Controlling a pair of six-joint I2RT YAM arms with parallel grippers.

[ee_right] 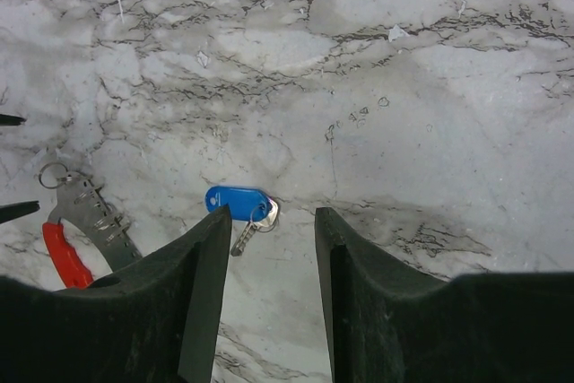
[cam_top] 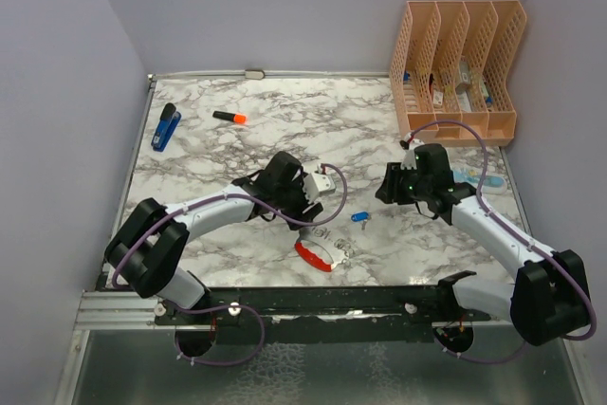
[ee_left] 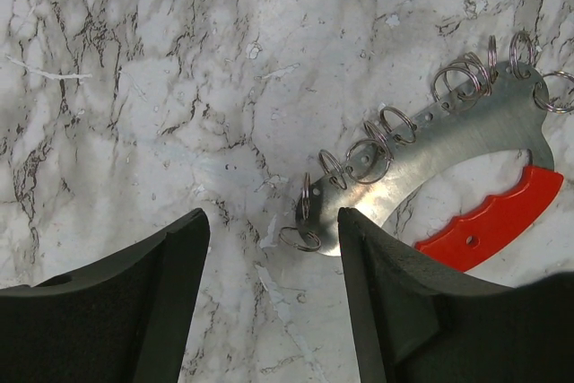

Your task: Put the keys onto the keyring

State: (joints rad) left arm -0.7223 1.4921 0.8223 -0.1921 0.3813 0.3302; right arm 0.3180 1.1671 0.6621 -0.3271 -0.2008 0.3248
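Observation:
The keyring point(cam_top: 316, 253) lies on the marble table near the front: a red crescent grip point(ee_left: 489, 219) joined to a silvery curved plate point(ee_left: 421, 152) lined with several small split rings. It also shows in the right wrist view point(ee_right: 82, 226). A key with a blue plastic tag point(cam_top: 360, 216) and a small silver blade point(ee_right: 246, 234) lies to its right. My left gripper point(ee_left: 273, 226) is open above the plate's ringed end. My right gripper point(ee_right: 272, 221) is open and empty just above the blue-tagged key.
A dark-blue stapler-like object point(cam_top: 166, 127) and an orange-and-black marker point(cam_top: 229, 117) lie at the back left. An orange file rack point(cam_top: 457, 71) stands at the back right. Purple cables trail from both arms.

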